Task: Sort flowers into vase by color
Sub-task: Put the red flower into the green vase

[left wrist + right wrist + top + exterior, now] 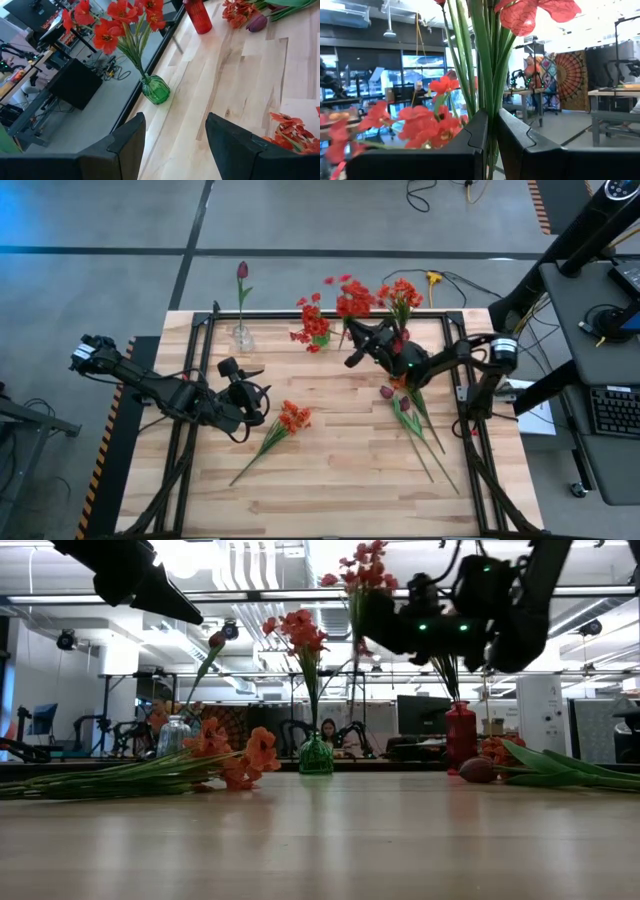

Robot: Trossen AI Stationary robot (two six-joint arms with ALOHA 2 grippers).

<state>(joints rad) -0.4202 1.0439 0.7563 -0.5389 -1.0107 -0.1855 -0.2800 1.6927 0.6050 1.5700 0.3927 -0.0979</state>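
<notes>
My right gripper (357, 348) (492, 117) is shut on a red-flower bunch (352, 302) (365, 565), raised above the table next to the green vase (320, 338) (315, 753), which holds other red flowers. The red vase (400, 340) (460, 735) holds orange blooms. A maroon tulip stands in the clear vase (242, 335) (172, 735). One orange flower (290, 420) (235, 755) lies flat on the table beside my open left gripper (245, 392) (175, 135). Maroon tulips (402, 402) (480, 770) also lie flat, at the right. My right gripper pinches the red bunch's green stems (490, 95) between its two fingers, below the blooms. The fingers come about level from the table's right side and lie across the stems. The bunch is lifted clear and stands roughly upright, blooms above the fingers.
All three vases stand in a row along the table's far edge. The loose tulip stems (430, 445) stretch toward the near right. A black frame (200, 340) runs around the tabletop. Bare wood (330, 480) lies along the near side.
</notes>
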